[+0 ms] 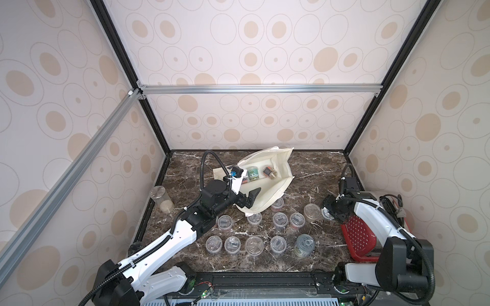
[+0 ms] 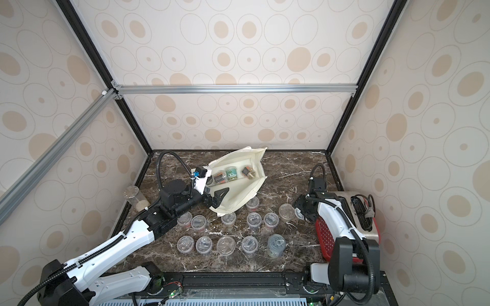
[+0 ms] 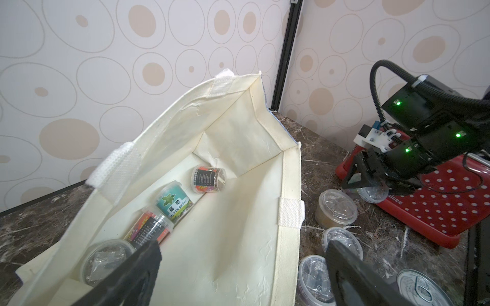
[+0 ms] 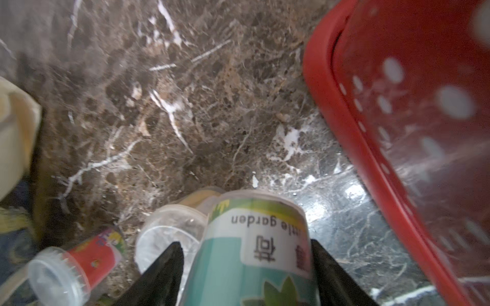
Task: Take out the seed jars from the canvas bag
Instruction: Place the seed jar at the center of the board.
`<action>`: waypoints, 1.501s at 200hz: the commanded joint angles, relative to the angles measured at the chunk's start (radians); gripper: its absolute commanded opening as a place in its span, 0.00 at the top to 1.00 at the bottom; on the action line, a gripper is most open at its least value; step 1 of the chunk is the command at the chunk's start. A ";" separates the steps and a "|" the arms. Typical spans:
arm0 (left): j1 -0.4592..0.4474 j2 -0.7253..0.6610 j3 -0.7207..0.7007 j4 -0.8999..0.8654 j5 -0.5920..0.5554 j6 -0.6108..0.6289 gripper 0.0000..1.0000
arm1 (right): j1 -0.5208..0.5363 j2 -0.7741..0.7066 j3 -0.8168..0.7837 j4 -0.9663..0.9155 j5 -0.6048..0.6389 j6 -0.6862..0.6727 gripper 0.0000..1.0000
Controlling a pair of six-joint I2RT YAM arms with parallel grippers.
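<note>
- The bag (image 1: 270,193) lies open on its side near the middle of the tabletop's (image 1: 318,169) back edge. Its mouth faces the front edge, and we see its cream lining in both top views.
- Four jars (image 3: 173,204) sit inside it in a line along one wall. Three labelled ones lie on their sides, and a wider clear-lidded one is nearest the mouth.
- The left gripper (image 3: 243,245) hangs at the bag's mouth with its jaws spread wide and nothing between them. One of its fingers (image 3: 138,265) is over the lining. The other is beyond the rim, over jars outside the bag.
- The right gripper (image 4: 245,241) is near the tabletop's right edge, just beside the back corner of the red basket (image 1: 358,238). Its jaws stand partly apart, with a finger against each side of a teal jar (image 4: 233,265). That wrist view is blurred, but to us the jar looks gripped.
- Other jars (image 1: 254,245) stand upright in two rough rows between the bag and the front edge. One of them touches the bag's rim.
- A can (image 1: 305,245) stands at the right end of the front row.
- A cylinder (image 1: 161,200) with beige grains stands at the left edge.
</note>
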State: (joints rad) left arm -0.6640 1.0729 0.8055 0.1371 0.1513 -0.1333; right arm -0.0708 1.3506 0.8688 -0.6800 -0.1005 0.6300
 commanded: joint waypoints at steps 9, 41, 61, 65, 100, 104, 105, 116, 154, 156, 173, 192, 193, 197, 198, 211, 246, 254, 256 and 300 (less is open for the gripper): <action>-0.005 -0.031 -0.006 -0.013 -0.024 0.037 0.02 | -0.002 0.120 0.050 -0.133 -0.023 -0.131 0.26; -0.005 -0.044 -0.006 -0.020 -0.027 0.034 0.02 | 0.002 0.135 0.022 -0.133 -0.028 -0.147 0.21; -0.005 -0.067 -0.019 -0.006 -0.012 0.034 0.02 | 0.002 0.098 0.015 -0.131 -0.010 -0.145 0.17; -0.004 -0.072 -0.024 -0.003 -0.014 0.034 0.02 | 0.002 0.093 0.014 -0.131 -0.007 -0.145 0.17; -0.005 -0.108 -0.043 -0.002 -0.053 0.040 0.02 | 0.003 0.029 0.018 -0.127 0.011 -0.126 0.23; -0.005 -0.109 -0.043 -0.002 -0.054 0.042 0.02 | 0.002 0.023 0.017 -0.126 0.012 -0.123 0.24; -0.004 -0.109 -0.044 -0.003 -0.054 0.042 0.02 | 0.003 0.022 0.017 -0.126 0.012 -0.122 0.24; -0.005 -0.113 -0.044 -0.008 -0.055 0.045 0.02 | 0.003 0.011 0.021 -0.132 0.003 -0.115 0.25; -0.005 -0.129 -0.048 -0.017 -0.064 0.053 0.02 | 0.003 -0.033 0.002 -0.174 -0.019 -0.104 0.27; -0.005 -0.129 -0.049 -0.017 -0.064 0.053 0.02 | 0.002 -0.036 -0.001 -0.177 -0.016 -0.104 0.27; -0.005 -0.138 -0.053 -0.020 -0.069 0.064 0.02 | 0.003 -0.076 -0.037 -0.184 -0.012 -0.104 0.27; -0.004 -0.146 -0.057 -0.022 -0.086 0.075 0.02 | 0.002 -0.108 -0.076 -0.190 -0.032 -0.097 0.27; -0.004 -0.147 -0.057 -0.022 -0.087 0.076 0.02 | 0.003 -0.110 -0.079 -0.190 -0.035 -0.096 0.27; -0.004 -0.149 -0.059 -0.022 -0.092 0.077 0.02 | 0.003 -0.115 -0.088 -0.190 -0.042 -0.093 0.27; -0.005 -0.149 -0.060 -0.022 -0.093 0.078 0.02 | 0.003 -0.117 -0.090 -0.191 -0.045 -0.093 0.27; -0.005 -0.154 -0.063 -0.020 -0.106 0.084 0.02 | 0.007 -0.138 -0.117 -0.192 -0.061 -0.086 0.27; -0.004 -0.161 -0.071 -0.002 -0.199 0.090 0.02 | 0.048 -0.173 -0.167 -0.179 -0.104 -0.066 0.26; -0.003 -0.155 -0.071 -0.001 -0.257 0.082 0.02 | 0.068 -0.168 -0.172 -0.176 -0.111 -0.054 0.24; -0.003 -0.154 -0.071 -0.003 -0.269 0.081 0.02 | 0.072 -0.167 -0.172 -0.174 -0.112 -0.052 0.23; 0.002 -0.090 -0.026 -0.085 -0.369 -0.030 0.02 | 0.179 -0.208 -0.129 -0.225 -0.019 0.056 0.06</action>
State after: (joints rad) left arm -0.6632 0.9489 0.7357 0.1139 -0.1192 -0.0875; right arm 0.0589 1.1934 0.7071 -0.8482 -0.1886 0.6044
